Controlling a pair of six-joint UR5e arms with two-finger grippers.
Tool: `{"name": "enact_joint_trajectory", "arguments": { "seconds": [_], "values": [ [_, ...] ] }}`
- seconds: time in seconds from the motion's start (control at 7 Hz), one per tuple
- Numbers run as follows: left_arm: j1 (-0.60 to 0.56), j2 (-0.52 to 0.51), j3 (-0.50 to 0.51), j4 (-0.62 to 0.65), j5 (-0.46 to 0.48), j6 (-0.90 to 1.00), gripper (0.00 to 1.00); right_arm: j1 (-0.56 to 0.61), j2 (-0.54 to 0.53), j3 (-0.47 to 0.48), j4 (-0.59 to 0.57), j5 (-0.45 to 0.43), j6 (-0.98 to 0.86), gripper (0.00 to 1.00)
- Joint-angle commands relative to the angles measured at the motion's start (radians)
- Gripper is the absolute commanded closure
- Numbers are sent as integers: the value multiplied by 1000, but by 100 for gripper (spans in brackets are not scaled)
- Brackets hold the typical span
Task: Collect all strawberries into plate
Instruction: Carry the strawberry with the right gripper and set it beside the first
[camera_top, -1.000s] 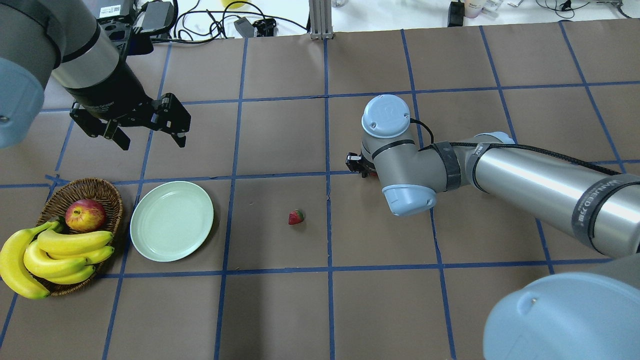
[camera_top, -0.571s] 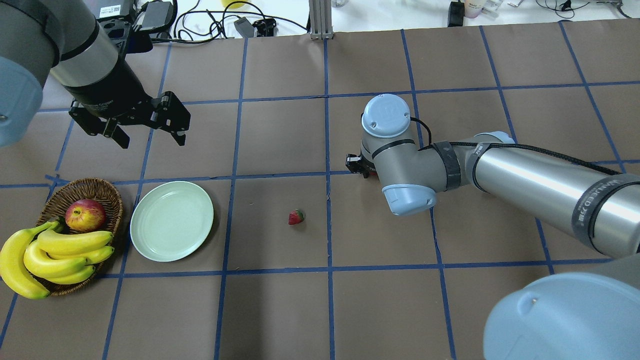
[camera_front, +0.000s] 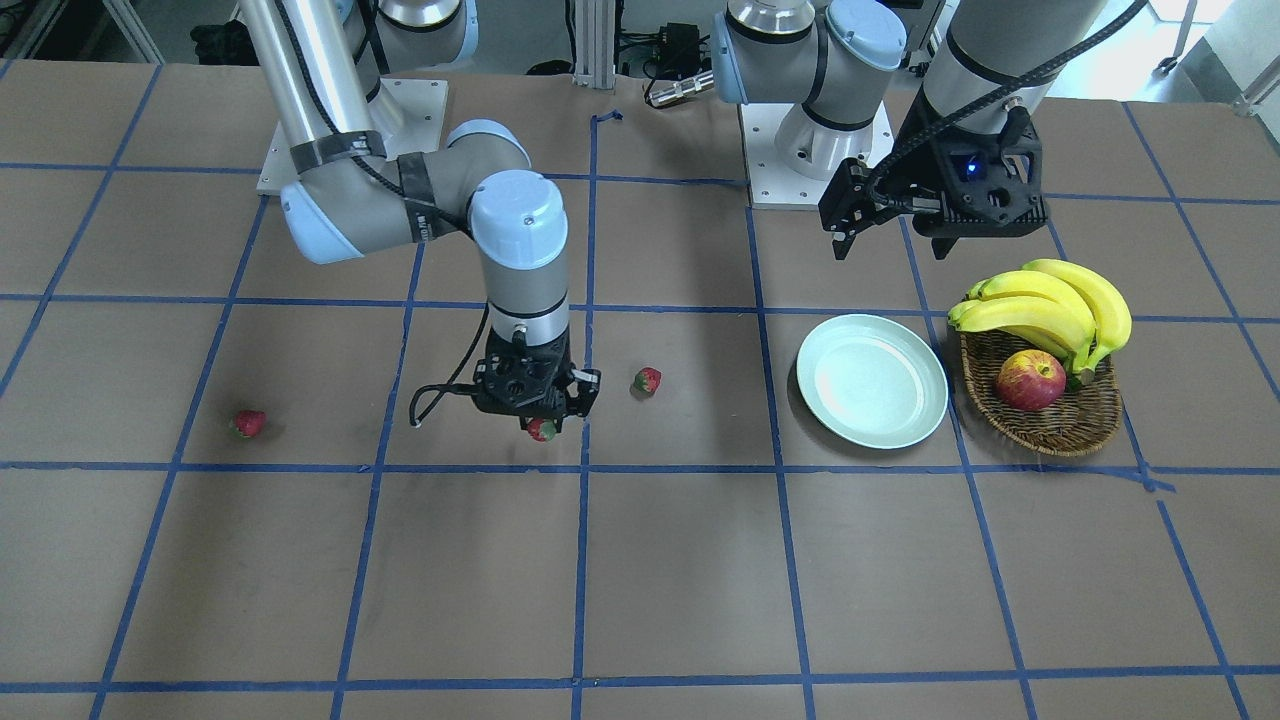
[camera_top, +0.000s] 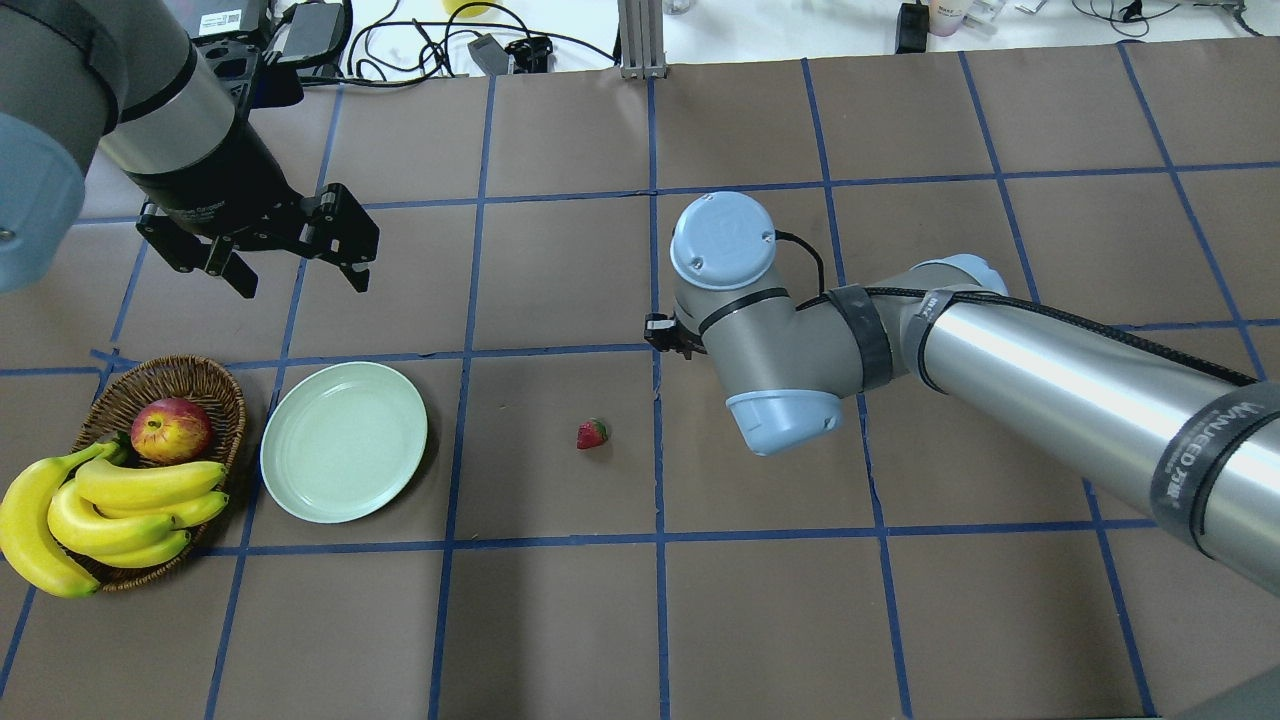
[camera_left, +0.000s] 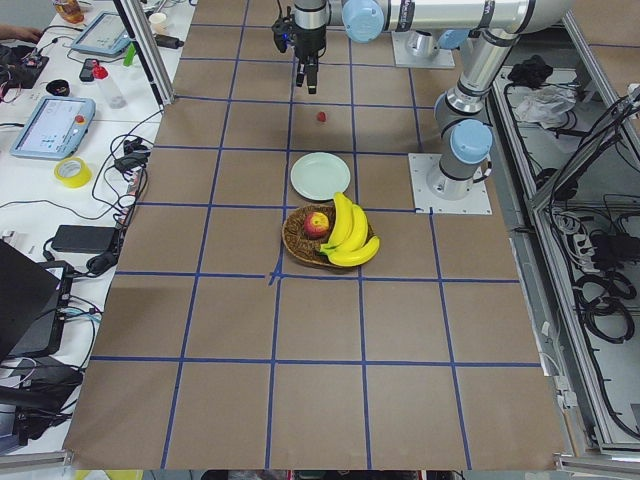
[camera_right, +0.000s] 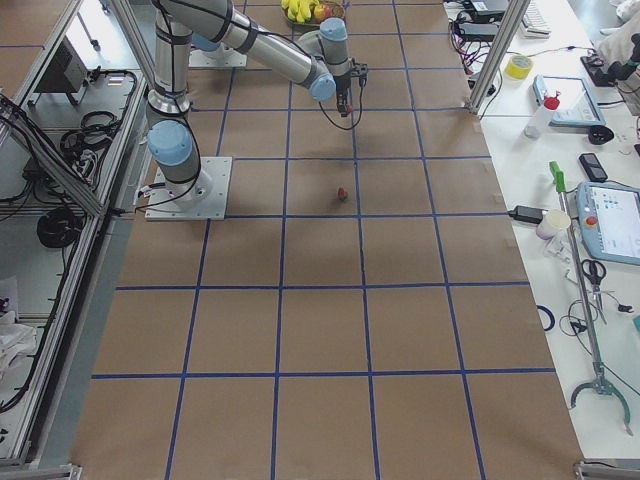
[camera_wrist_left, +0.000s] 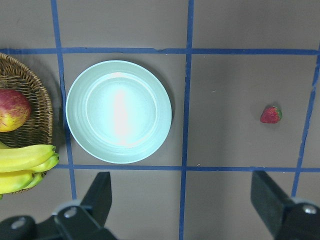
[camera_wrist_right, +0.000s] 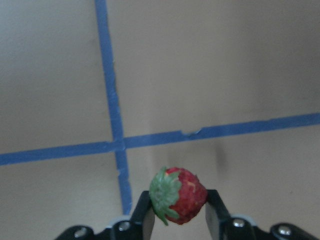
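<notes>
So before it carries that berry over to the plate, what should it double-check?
1. Grip: the strawberry is pinched between the fingers of the right gripper: ok.
2. The plate is empty, with room for a drop: ok.
3. Route: a loose strawberry lies on the table between gripper and plate; clearance over it: cannot tell.
4. The left gripper hangs open near the plate; whether it blocks the drop: cannot tell.
5. The basket sits beside the plate, not touching it: ok.

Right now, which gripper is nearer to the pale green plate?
Left. The left gripper hovers open, raised, close to the plate. The right gripper, shut on a strawberry, is much farther away, beyond the loose strawberry lying between it and the plate.
</notes>
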Motion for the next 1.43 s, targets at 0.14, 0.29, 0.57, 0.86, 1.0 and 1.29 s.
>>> {"name": "enact_joint_trajectory", "arguments": {
  "seconds": [0.14,0.29,0.57,0.86,1.0,1.29],
  "values": [
    [-1,0,-4,1,43,0,0,160,15,10,46,1,285,100],
    [-1,0,-4,1,40,0,0,162,20,10,58,10,311,98],
    [-4,-2,-10,1,39,0,0,167,23,25,78,26,379,7],
    [-4,-2,-10,1,40,0,0,164,11,-7,74,18,361,0],
    [-4,-2,-13,1,43,0,0,139,9,-48,84,10,277,0],
    [-4,-3,-13,1,42,0,0,-26,-47,-104,214,13,42,0]
  ]
}}
